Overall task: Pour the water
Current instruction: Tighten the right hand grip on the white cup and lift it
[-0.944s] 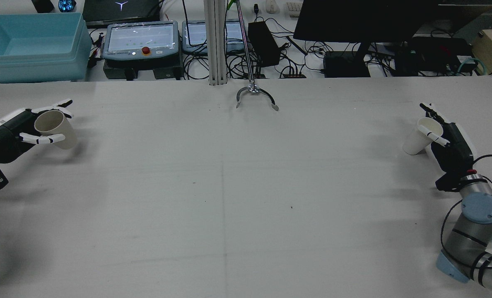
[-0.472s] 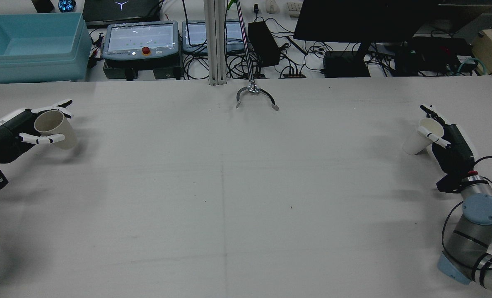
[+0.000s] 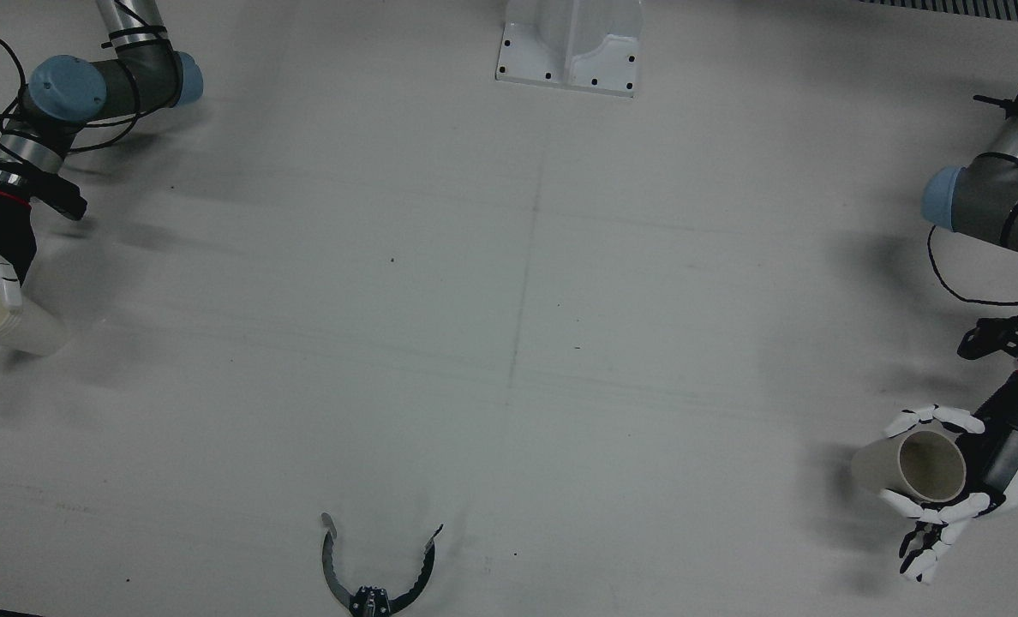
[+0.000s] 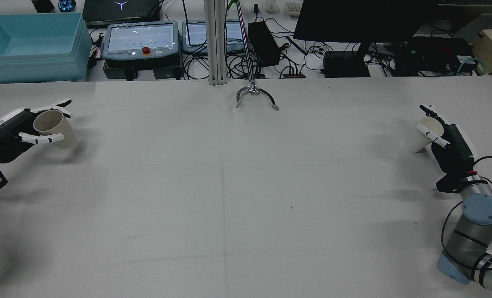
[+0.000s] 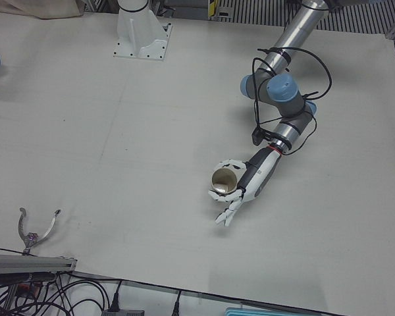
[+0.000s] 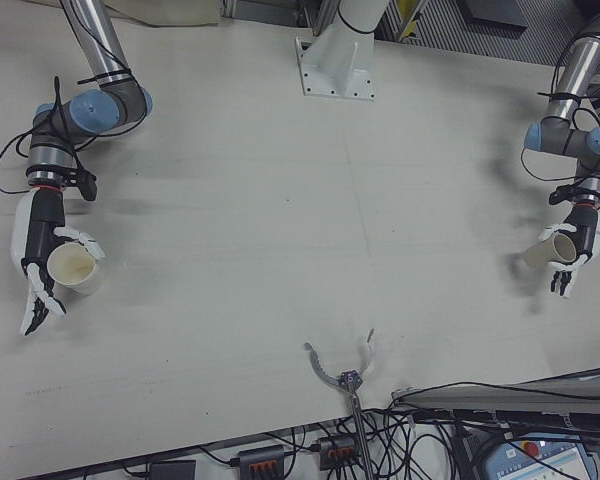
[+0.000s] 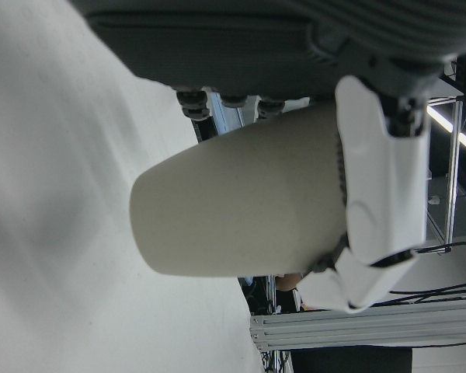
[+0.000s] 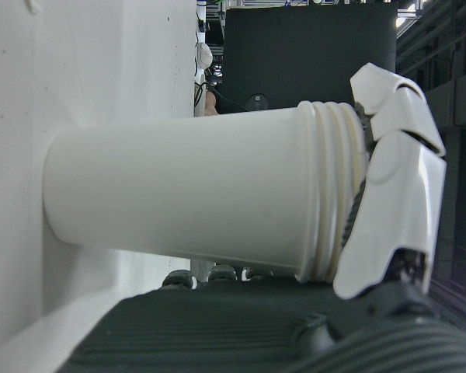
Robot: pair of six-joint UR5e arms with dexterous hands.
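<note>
Left hand (image 4: 6,134): fingers wrapped round tan cup (image 4: 55,129). Right hand (image 4: 451,140): fingers wrapped round white cup (image 4: 420,135), apparently tilted. Cups well apart, opposite table (image 4: 246,186) edges; both must converge.

left hand (image 4: 6,134) clenched, right hand (image 4: 449,138) clenched

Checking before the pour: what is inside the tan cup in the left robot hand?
The tan cup in the left robot hand shows bare inner wall; no water visible, though its bottom is shadowed.
</note>
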